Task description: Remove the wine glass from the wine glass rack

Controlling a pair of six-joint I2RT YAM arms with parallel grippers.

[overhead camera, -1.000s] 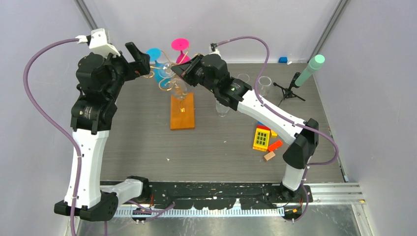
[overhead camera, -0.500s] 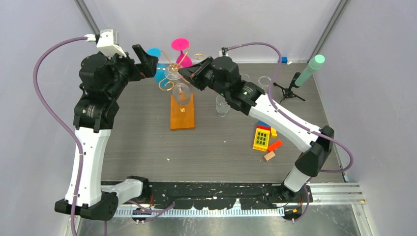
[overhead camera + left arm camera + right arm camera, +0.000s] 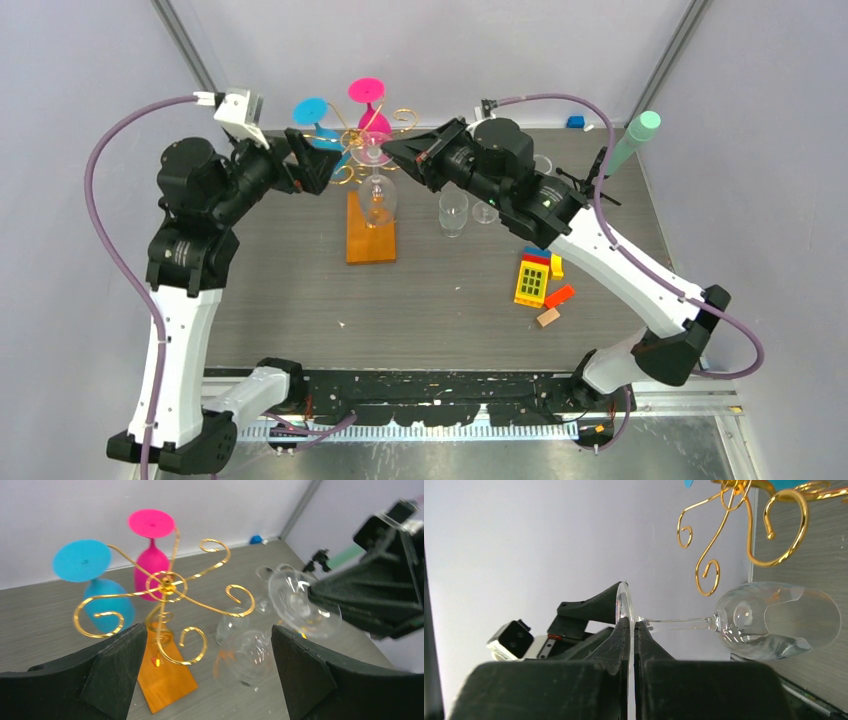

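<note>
Clear wine glass [image 3: 378, 197] held by its foot beside the wine glass rack [image 3: 368, 245].
I found the right end effector [image 3: 395, 150] clamped on that foot, stem upright, bowl hanging down, the rack's post at its 10 o'clock; left end effector [image 3: 312, 165] apart, empty.

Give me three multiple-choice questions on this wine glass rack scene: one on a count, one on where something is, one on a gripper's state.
1. How many coloured glasses hang on the wine glass rack?
A. one
B. two
C. four

2. Where is the clear wine glass?
A. hanging on the rack
B. pinched by its foot in the right gripper
C. lying loose, touched by nothing

3. The left gripper is:
A. open, holding nothing
B. shut on a glass stem
C. shut on a scroll arm

Answers:
1 B: a blue glass and a pink glass hang upside down.
2 B: its foot sits between the shut fingers.
3 A: a wide gap separates its fingers.
</note>
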